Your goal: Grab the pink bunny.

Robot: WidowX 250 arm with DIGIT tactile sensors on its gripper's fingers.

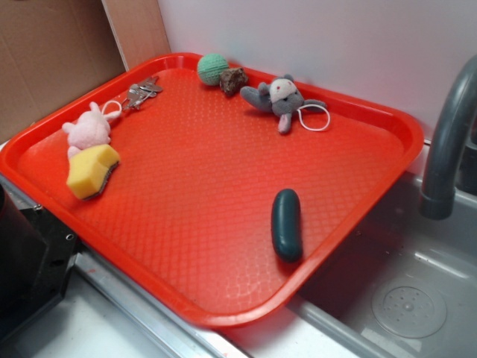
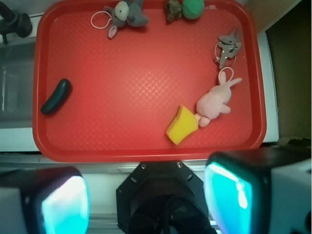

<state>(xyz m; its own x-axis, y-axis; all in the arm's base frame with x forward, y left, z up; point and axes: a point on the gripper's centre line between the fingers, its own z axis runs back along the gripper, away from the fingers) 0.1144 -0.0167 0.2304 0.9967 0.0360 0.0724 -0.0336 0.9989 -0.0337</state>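
The pink bunny [image 1: 88,133] [image 2: 216,100] lies on the red tray [image 1: 223,194] [image 2: 136,73] near its left edge, its white loop cord by its ears. A yellow sponge [image 1: 92,171] [image 2: 181,126] touches its lower end. In the wrist view my gripper [image 2: 146,200] hangs high above the counter, short of the tray's near rim, far from the bunny. Its two cyan pads [image 2: 66,204] stand wide apart with nothing between them. In the exterior view only a dark part of the robot shows at the lower left, not the fingers.
Also on the tray are a grey plush animal [image 1: 282,98] [image 2: 126,14] with a white loop, a green ball [image 1: 213,68] [image 2: 193,8], a small brown toy [image 1: 233,80], a bunch of keys [image 1: 140,92] [image 2: 228,46] and a dark green pickle [image 1: 287,224] [image 2: 56,96]. A grey faucet [image 1: 447,142] and sink stand to the right.
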